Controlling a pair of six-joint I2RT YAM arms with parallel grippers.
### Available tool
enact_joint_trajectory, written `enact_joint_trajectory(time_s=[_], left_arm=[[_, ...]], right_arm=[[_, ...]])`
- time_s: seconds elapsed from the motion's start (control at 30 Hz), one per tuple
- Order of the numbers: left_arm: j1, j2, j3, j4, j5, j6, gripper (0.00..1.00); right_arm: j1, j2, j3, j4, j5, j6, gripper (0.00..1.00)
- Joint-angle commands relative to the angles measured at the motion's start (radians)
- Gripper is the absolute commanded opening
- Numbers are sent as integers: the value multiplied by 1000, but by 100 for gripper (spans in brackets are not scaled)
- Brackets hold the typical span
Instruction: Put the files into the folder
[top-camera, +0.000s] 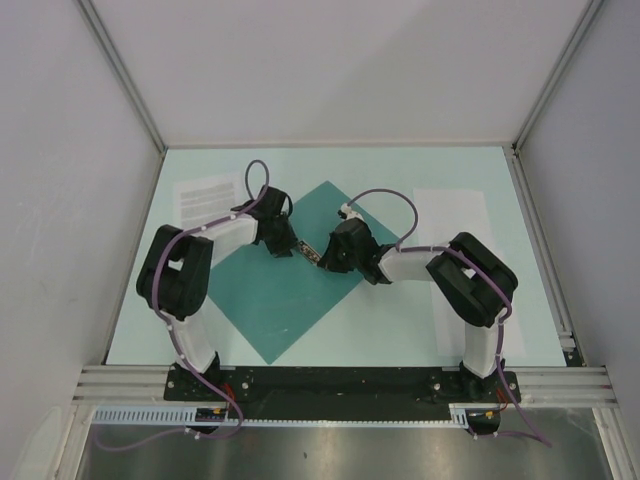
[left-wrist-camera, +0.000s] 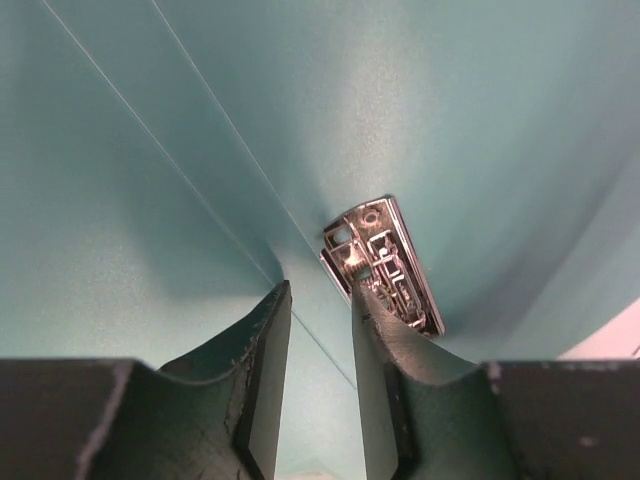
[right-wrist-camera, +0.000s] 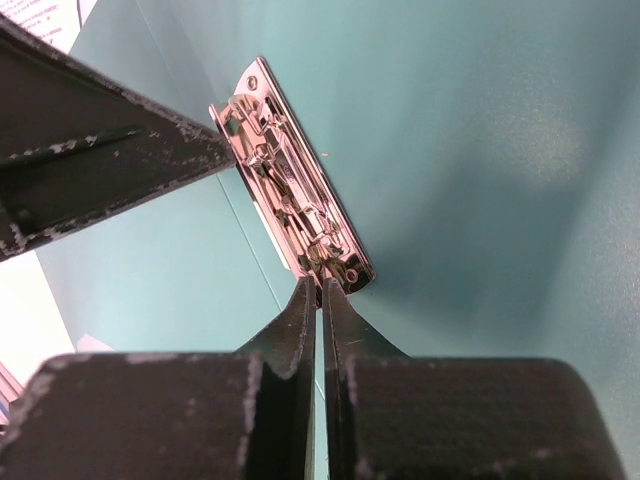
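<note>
The teal folder (top-camera: 290, 310) lies flat and turned like a diamond in the middle of the table, with a metal clip (top-camera: 308, 252) on its surface. The printed sheet (top-camera: 210, 197) lies at the far left and the nearly blank sheet (top-camera: 455, 215) at the right, both outside the folder. My left gripper (top-camera: 285, 248) is open and empty, its right finger against the clip's end (left-wrist-camera: 385, 262) on the folder (left-wrist-camera: 450, 100). My right gripper (right-wrist-camera: 320, 285) is shut, its tips at the other end of the clip (right-wrist-camera: 290, 185). Whether it pinches a part of the clip is unclear.
Grey walls and aluminium rails enclose the mint tabletop (top-camera: 400, 170). The two grippers face each other closely over the folder; the left finger (right-wrist-camera: 100, 170) shows in the right wrist view. A corner of the printed sheet (right-wrist-camera: 40, 20) shows there too.
</note>
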Motion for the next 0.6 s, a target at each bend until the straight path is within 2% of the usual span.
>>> enact_joint_trajectory(time_s=[0.0, 0.27, 0.33, 0.53, 0.57], left_arm=[[-13, 48, 51, -36, -30, -28, 36], [-39, 86, 71, -39, -70, -16, 33], [-47, 119, 91, -47, -70, 1, 20], [-82, 136, 70, -41, -63, 95, 0], [-87, 130, 62, -42, -57, 116, 0]], right_arm=[[12, 34, -46, -152, 18, -32, 0], [20, 28, -46, -142, 10, -32, 0], [22, 21, -46, -142, 11, -35, 0], [37, 3, -46, -176, 36, -61, 0], [40, 1, -46, -182, 36, -65, 0]])
